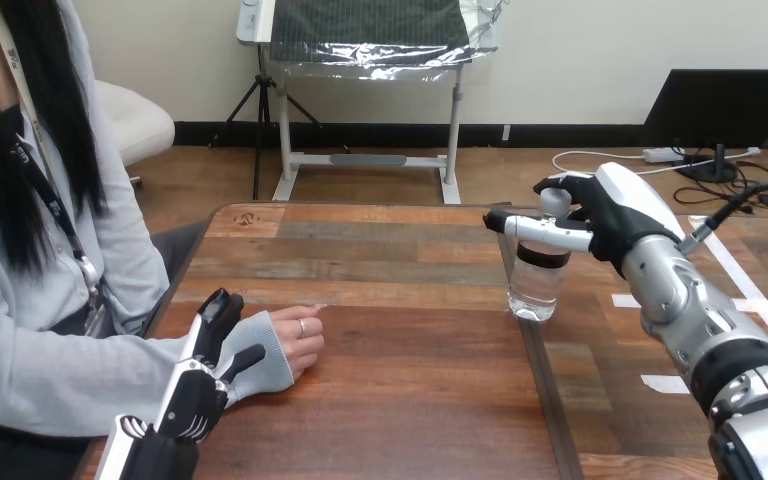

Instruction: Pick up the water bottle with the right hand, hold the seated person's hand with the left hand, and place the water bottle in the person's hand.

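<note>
Right hand (610, 222) up at top of water bottle (537, 285); cannot tell if gripping. Standing on table (410, 400), not lifted yet. Left hand (205, 375) lying loose and straight at person's wrist, not wrapped round. Lifting, holding, giving all left to do.

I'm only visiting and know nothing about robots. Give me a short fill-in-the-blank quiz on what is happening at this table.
1. The right hand grips the top of the water ____.
2. That thing stands upright on the wooden ____.
3. The left hand touches the person's ____, just behind the person's hand, which lies on the wood.

Missing words: bottle; table; wrist.
</note>
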